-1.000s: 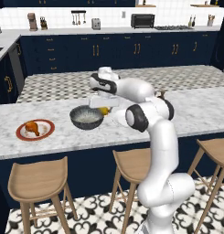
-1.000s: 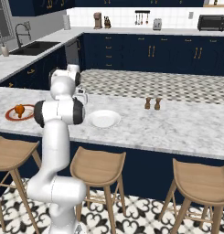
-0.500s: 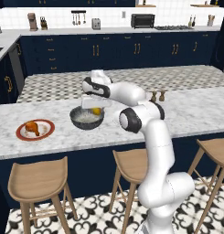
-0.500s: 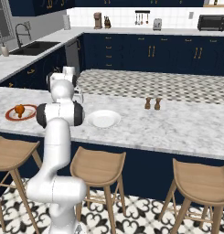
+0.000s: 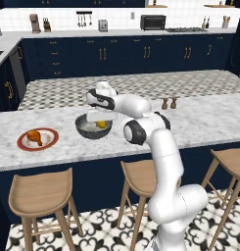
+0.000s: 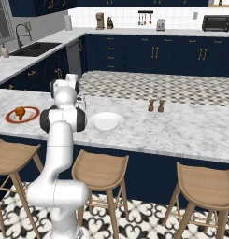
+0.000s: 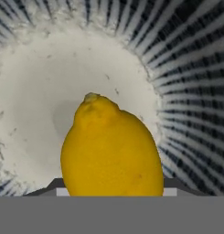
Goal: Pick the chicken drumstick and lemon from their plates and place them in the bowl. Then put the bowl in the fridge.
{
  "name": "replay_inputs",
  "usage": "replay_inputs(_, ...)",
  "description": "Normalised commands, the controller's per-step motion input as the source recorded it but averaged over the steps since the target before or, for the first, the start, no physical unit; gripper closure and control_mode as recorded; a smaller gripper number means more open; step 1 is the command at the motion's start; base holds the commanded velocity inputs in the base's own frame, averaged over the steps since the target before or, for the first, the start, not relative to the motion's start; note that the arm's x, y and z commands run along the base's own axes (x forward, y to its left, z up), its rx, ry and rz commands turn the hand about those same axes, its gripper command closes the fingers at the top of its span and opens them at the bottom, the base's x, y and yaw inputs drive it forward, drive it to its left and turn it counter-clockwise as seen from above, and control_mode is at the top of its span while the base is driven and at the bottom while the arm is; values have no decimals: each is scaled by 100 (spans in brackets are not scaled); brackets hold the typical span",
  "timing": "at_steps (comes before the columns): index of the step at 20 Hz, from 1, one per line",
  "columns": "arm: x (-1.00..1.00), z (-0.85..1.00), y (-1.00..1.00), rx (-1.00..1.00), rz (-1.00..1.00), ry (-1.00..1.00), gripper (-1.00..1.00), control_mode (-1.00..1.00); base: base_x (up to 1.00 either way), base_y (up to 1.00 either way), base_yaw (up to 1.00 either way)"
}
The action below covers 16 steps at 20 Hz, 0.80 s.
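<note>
The claw [image 5: 101, 119] is positioned over the bowl [image 5: 93, 126] and grips the lemon [image 7: 112, 148], which hangs above the bowl's pale floor. The bowl rests on the tabletop [image 5: 200, 122]. To its left, well apart, the chicken drumstick [image 5: 35, 137] lies on the red-rimmed plate [image 5: 50, 138]. The plain white plate [image 6: 106, 121] sits beside the arm.

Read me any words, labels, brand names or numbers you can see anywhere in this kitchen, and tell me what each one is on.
There are none to read.
The lemon, the bowl, the red-rimmed plate with the chicken drumstick and the white plate carry no lettering.
The toaster oven at the back is too small to show any marking.
</note>
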Motion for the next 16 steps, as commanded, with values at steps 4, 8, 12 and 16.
replay_inputs(4, 0, 3, 5, 0, 0, 0, 100, -100, 0, 0, 0)
replay_inputs(8, 0, -6, 4, 0, 0, 0, 100, -100, 0, 0, 0)
replay_inputs(12, -5, -8, 0, 0, 0, 0, -100, -100, 0, 0, 0)
replay_inputs(16, -12, 0, 0, 0, 0, 0, -100, -100, 0, 0, 0)
